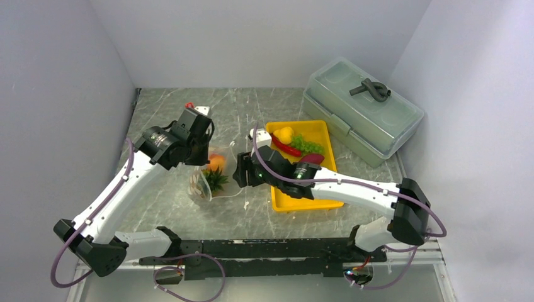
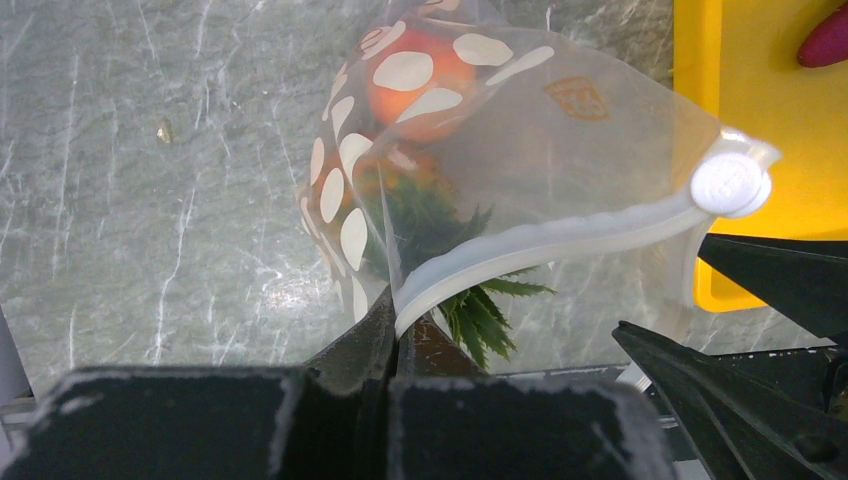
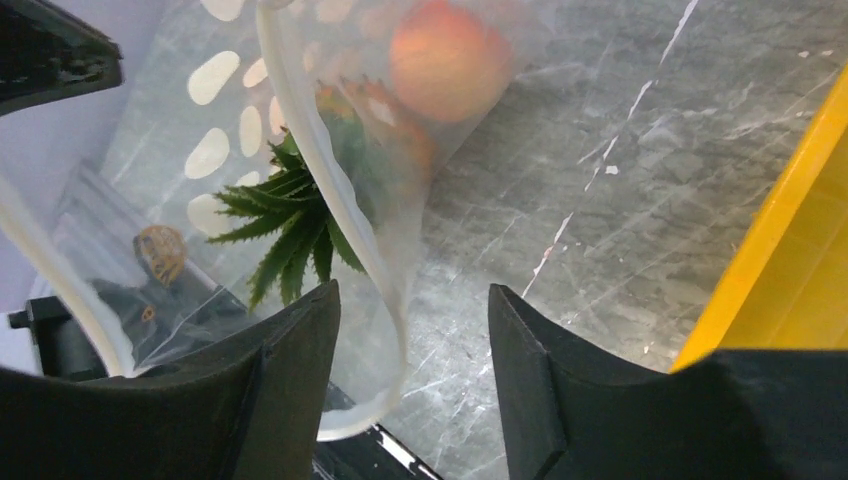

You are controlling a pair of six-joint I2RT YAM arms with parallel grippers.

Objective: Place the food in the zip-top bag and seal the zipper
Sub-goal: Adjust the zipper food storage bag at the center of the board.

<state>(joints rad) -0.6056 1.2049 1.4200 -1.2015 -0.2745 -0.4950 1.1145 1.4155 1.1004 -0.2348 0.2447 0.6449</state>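
Observation:
The dotted clear zip-top bag [image 1: 217, 176] lies left of the yellow tray [image 1: 302, 200]. It holds the orange round fruit [image 2: 415, 85] and the pineapple, whose green crown [image 2: 480, 310] pokes out at the mouth. My left gripper [image 2: 397, 322] is shut on the whitish zipper [image 2: 560, 235] at one end of the mouth. My right gripper [image 3: 410, 300] is open, with the zipper's other edge [image 3: 330, 190] hanging between its jaws; the fruit [image 3: 445, 60] and crown [image 3: 285, 220] show behind. The lemon [image 1: 286, 134], chili [image 1: 286, 149] and grapes [image 1: 306, 145] lie in the tray.
A dark purple-red piece [image 1: 313, 158] also lies in the tray. A big grey-green lidded box [image 1: 362, 110] stands at the back right. Walls close in the table on the left, back and right. The tray's edge [image 3: 790, 260] lies just right of my right gripper.

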